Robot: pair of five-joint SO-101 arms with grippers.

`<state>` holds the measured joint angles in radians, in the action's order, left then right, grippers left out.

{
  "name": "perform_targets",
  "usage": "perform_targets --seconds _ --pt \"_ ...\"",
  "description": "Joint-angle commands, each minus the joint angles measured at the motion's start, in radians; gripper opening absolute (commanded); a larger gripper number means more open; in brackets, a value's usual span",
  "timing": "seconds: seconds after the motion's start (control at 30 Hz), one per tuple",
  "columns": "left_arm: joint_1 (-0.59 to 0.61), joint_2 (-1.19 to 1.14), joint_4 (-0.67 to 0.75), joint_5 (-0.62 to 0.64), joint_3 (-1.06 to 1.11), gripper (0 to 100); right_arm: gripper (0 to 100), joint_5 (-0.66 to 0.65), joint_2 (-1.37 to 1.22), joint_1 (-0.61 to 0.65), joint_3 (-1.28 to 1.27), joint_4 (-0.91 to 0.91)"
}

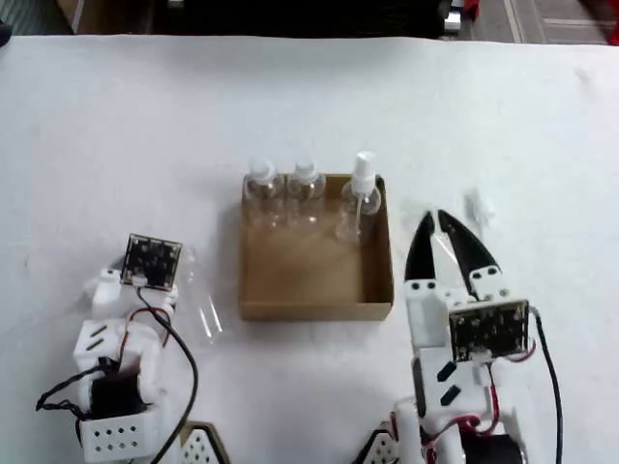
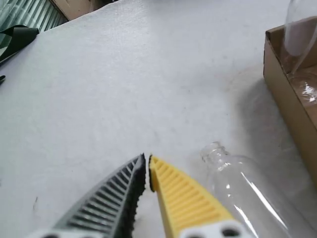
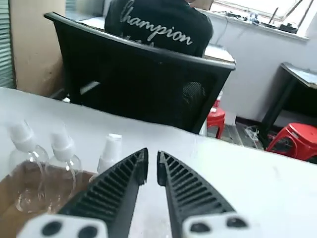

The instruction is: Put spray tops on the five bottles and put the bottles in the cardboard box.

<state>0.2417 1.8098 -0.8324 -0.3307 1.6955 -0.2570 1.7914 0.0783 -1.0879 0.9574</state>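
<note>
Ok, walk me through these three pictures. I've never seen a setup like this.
These are two small robot arms at a white table. One picture looks down from above. The other two come from a camera on each arm's wrist, looking along its fingers. A cardboard box holds three clear bottles with spray tops, standing along the wall farthest from the arms. Another bottle, without a top, lies on the table beside the left arm's fingers. Those and the right arm's fingers hold nothing.
</note>
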Motion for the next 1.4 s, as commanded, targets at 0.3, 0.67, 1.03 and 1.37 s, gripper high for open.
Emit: perform_targets --seconds 0.3,0.67,1.03,1.37 --pt "0.024 0.010 0.015 -0.002 -0.035 2 1.7 -0.002 0.012 -0.039 -0.443 -0.234" --pt "0.028 0.012 0.009 -0.009 -0.057 2 1.6 -0.002 0.012 -0.045 -0.502 -0.268" --pt "0.110 0.012 -0.086 -0.138 -0.222 2 1.6 -0.011 0.012 -0.045 -0.542 -0.277" --pt "0.366 -0.045 -0.052 -0.795 -0.669 2 1.6 -0.011 0.012 -0.045 -0.552 -0.300"
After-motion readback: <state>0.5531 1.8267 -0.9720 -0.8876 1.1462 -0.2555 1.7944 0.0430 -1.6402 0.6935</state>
